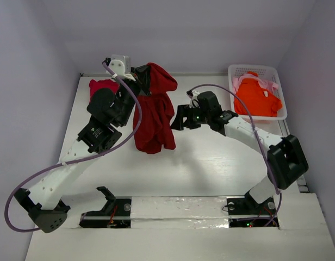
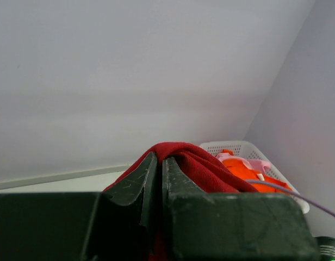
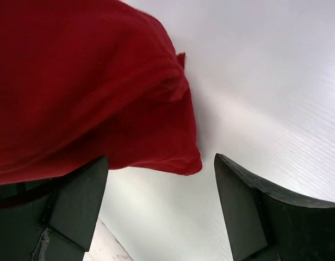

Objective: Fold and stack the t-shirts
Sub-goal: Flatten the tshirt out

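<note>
- The left claw (image 2: 158, 161) is fully closed. Its two fingers (image 2: 136, 182) stand pressed together with cloth of the dark red shirt (image 1: 154, 117) pinched between them.
- The left claw holds this shirt up over the far left part of the desk (image 1: 211, 163). The cloth drapes over the fingertips and hangs down in a bunched, unfolded mass. Its lower end is towards the middle of the desk; whether it touches the surface cannot be told.
- The right claw (image 3: 161, 166) stands wide open and grips nothing. It sits just beside the right edge of the hanging dark red shirt.
- In the right wrist view, a lower corner of the dark red shirt lies at the mouth of the open jaws, nearer the right finger. Contact between cloth and finger cannot be confirmed.
- The crimson-pink shirt (image 1: 102, 86) lies crumpled at the far left corner of the desk, partly behind the left arm.
- The white basket (image 1: 254, 69) stands at the far right corner of the desk.
- The orange shirt (image 1: 257, 98) lies inside the basket and fills most of it.
- The pale pink shirt (image 1: 236, 82) lies in the same basket, showing along the far edges of the orange shirt.
</note>
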Robot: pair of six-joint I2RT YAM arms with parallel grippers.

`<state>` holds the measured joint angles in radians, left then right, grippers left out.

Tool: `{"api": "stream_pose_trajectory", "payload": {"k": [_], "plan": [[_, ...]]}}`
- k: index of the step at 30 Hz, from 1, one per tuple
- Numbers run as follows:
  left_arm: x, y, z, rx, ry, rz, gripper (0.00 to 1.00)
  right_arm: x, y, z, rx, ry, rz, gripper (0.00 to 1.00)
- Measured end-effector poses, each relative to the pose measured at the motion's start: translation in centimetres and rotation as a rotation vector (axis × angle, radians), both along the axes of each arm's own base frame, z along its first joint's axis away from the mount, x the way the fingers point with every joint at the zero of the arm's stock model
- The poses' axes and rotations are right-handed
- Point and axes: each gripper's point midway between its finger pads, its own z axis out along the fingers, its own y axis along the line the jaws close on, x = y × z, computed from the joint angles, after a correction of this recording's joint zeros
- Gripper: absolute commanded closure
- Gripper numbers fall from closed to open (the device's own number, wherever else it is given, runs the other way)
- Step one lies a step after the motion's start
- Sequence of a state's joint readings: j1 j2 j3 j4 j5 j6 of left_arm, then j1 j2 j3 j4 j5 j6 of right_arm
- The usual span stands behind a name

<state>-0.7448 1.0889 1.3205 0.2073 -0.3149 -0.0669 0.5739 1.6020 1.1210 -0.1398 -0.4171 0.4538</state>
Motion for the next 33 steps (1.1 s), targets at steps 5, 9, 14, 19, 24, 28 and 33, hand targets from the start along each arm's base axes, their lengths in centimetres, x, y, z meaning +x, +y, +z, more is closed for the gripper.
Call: {"api": "stream_pose_trajectory", "payload": {"k": [5, 9, 14, 19, 24, 28, 33], "plan": [[0.1, -0.1, -0.5, -0.001, 0.005, -0.002, 1.00, 0.8, -0.4, 4.7, -0.029, -0.134, -0.054, 0.17], [0.1, -0.1, -0.7, -0.006, 0.008, -0.004, 1.00, 1.8, -0.5, 7.3, -0.022, -0.208, -0.090, 0.17], [-0.2, 0.2, -0.6, -0.013, 0.003, -0.003, 1.00, 2.4, -0.1, 6.4, -0.051, -0.214, -0.103, 0.18], [-0.5, 0.5, -0.2, -0.022, -0.006, 0.000, 1.00, 3.2, 0.7, 3.0, -0.093, -0.165, -0.093, 0.18], [-0.7, 0.8, -0.3, -0.027, -0.009, 0.004, 1.00, 3.8, 1.1, 1.5, -0.105, -0.150, -0.092, 0.18], [-0.6, 0.7, -0.4, -0.029, -0.011, 0.003, 1.00, 4.2, 1.4, 2.0, -0.088, -0.172, -0.095, 0.19], [-0.5, 0.6, -0.9, -0.028, -0.004, 0.002, 1.00, 4.8, 1.8, 2.8, -0.061, -0.211, -0.096, 0.22]]}}
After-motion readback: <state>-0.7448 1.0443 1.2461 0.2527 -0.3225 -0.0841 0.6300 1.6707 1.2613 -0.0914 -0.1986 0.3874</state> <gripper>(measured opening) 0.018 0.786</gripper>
